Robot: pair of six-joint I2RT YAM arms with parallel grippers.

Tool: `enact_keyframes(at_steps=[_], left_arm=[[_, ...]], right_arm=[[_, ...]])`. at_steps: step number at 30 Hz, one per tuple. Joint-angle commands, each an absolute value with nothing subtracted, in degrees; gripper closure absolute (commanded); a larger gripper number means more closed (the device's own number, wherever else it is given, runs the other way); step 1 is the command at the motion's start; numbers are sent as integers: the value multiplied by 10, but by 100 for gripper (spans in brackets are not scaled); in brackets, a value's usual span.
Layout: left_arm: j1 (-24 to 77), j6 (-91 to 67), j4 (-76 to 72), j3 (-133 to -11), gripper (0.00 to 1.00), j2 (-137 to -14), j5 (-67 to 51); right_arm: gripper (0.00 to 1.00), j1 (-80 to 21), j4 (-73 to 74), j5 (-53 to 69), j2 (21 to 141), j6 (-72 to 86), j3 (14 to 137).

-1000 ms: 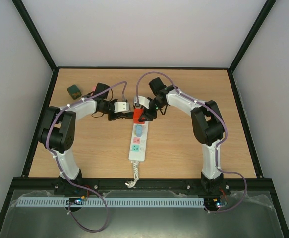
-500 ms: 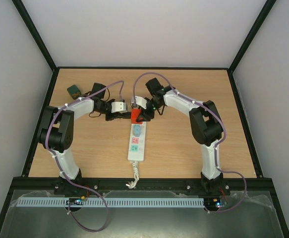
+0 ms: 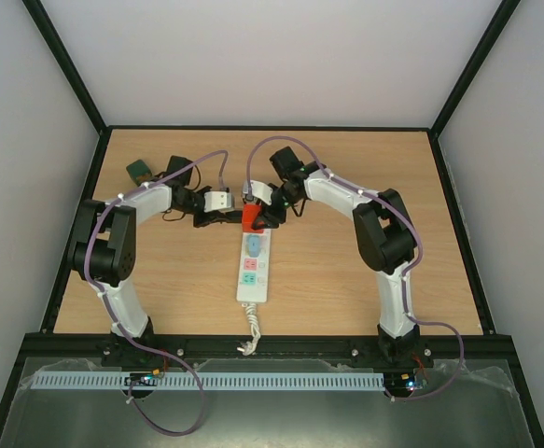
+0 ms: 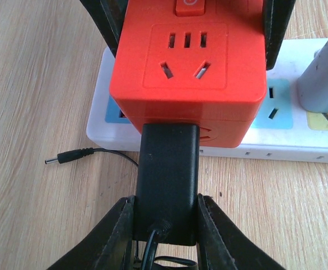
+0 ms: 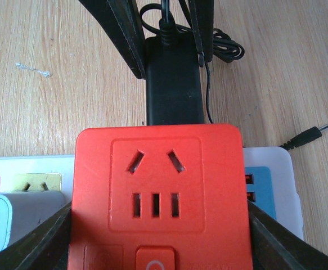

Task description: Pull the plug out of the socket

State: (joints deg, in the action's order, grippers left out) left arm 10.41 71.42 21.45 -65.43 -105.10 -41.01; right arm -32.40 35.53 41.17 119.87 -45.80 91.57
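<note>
1. We see the socket [image 3: 251,291] mid-table, running 12 to 6 o'clock, with its cord [image 3: 251,331] at 6.
2. Our right gripper [image 5: 159,207] pinches the red cube [image 5: 158,169] at the socket's 12 o'clock end.
3. Our left gripper [image 4: 165,201] pinches the black plug [image 4: 169,163] at the cube's 9 o'clock side.

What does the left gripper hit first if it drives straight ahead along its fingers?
The red cube adapter: the black plug clamped in the left gripper is seated in its side, directly ahead. The power strip sits beneath, likely below that line.
</note>
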Motion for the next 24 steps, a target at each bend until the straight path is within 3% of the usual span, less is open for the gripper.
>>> enact_keyframes(at_steps=[1, 11, 14, 19, 24], left_arm=[[55, 741, 227, -654, 86, -1050, -346], [66, 737, 242, -653, 85, -1034, -358], [86, 713, 211, -622, 76, -1018, -375], [88, 668, 189, -625, 50, -1041, -404], [87, 646, 174, -628, 39, -1058, -426]], right_arm=[[98, -307, 444, 317, 1229, -446, 902], [98, -308, 447, 320, 1233, -442, 904], [98, -308, 448, 331, 1237, -440, 904], [98, -307, 447, 350, 1237, -440, 904], [98, -308, 450, 358, 1233, -451, 904]])
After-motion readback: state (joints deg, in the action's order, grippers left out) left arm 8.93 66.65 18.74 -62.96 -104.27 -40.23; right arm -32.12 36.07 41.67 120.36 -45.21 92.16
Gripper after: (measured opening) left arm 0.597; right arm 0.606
